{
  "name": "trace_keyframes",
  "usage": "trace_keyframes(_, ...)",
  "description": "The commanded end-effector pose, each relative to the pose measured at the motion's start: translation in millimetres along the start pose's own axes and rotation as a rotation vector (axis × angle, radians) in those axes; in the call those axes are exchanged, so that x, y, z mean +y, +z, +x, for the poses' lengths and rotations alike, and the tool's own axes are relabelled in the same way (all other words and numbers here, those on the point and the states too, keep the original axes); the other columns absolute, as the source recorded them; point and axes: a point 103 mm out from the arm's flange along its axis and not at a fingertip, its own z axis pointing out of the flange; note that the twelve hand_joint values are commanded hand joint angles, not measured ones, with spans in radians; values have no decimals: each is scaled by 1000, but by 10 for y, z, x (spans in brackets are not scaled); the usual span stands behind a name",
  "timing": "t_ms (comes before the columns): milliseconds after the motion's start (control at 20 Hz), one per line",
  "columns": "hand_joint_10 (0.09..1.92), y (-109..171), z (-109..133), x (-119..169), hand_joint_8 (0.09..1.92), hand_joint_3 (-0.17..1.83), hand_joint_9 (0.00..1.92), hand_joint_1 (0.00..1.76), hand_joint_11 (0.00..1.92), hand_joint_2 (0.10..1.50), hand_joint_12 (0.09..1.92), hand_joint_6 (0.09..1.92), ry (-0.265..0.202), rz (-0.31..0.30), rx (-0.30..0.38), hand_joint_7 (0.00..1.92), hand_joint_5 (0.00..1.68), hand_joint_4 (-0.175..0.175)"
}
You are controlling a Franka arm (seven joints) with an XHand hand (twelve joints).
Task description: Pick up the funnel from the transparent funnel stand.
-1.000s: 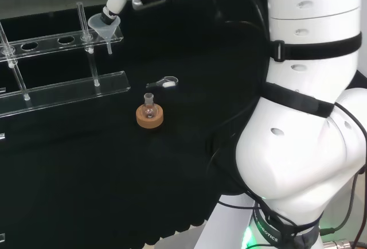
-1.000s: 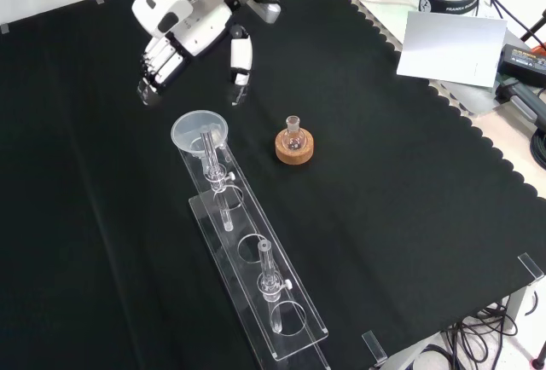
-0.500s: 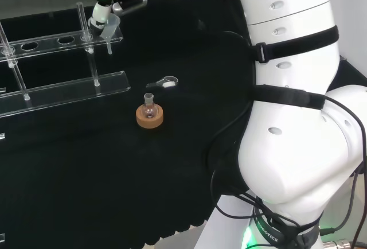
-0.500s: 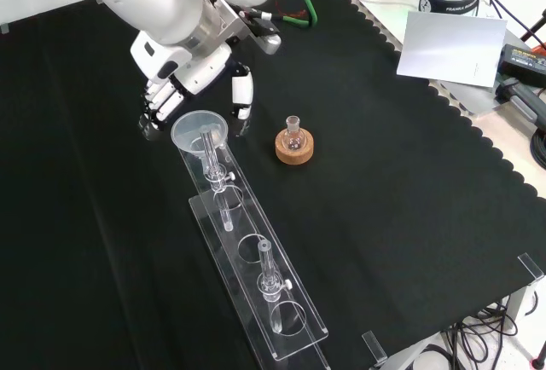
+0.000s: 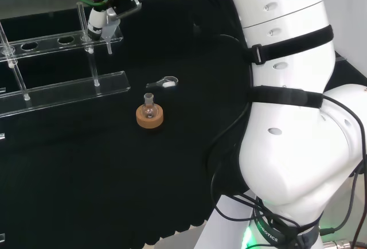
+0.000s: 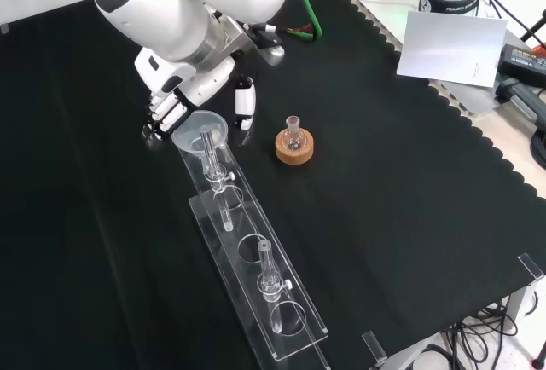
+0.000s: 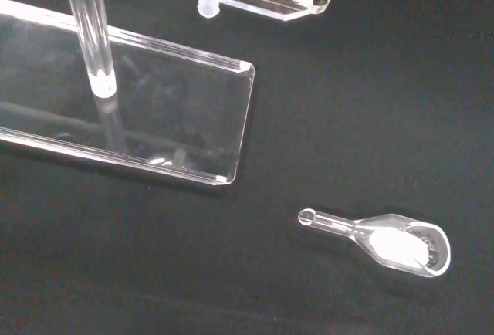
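My hand (image 6: 192, 76) is low over the far end of the transparent funnel stand (image 6: 256, 272), as the front view shows it. The funnel (image 6: 200, 130) sits in the end hole of the upper shelf of this stand, with its wide mouth up. My fingers (image 6: 162, 114) hang at one side of the funnel mouth and my thumb (image 6: 246, 110) at the other side, so the funnel rim is between them. They are spread apart and only a little bent; they do not close on the funnel. I cannot tell if the fingers touch the rim.

In the head view my hand (image 5: 103, 9) is just above the end of the upper shelf of the stand (image 5: 63, 91), and it covers most of the funnel.

On the thumb side, a little away, a small glass flask (image 6: 293, 129) stands upright in a cork ring (image 6: 294, 148) on the black cloth (image 6: 384, 174). In the wrist view a small glass scoop (image 7: 386, 238) with some white powder lies on the cloth, apart from the corner of the lower plate of the stand (image 7: 170, 119).
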Motion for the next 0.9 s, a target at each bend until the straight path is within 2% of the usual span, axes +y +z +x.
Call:
trace_keyframes(50,928,53,5,54,396,234,150,634,383,751,1503,87,-1,14,-5,0,19,-39)
trace_keyframes(200,930,48,57,67,468,243,166,635,394,746,1497,87,6,21,-15,0,37,-37)
trace_keyframes(300,923,75,2,91,534,252,194,632,405,745,1494,87,1,25,2,0,57,-35)
trace_keyframes(500,766,100,-81,115,741,306,488,626,472,761,1443,87,26,-16,-11,174,232,-38)
trace_keyframes(700,658,108,-104,107,776,360,669,636,513,761,1407,87,38,-26,-27,345,366,-46)
trace_keyframes(750,644,101,-102,93,779,370,704,640,525,763,1396,87,46,-52,-37,380,396,-48)
trace_keyframes(900,593,7,-111,3,783,405,862,678,594,782,1339,95,73,-186,-62,561,546,-55)
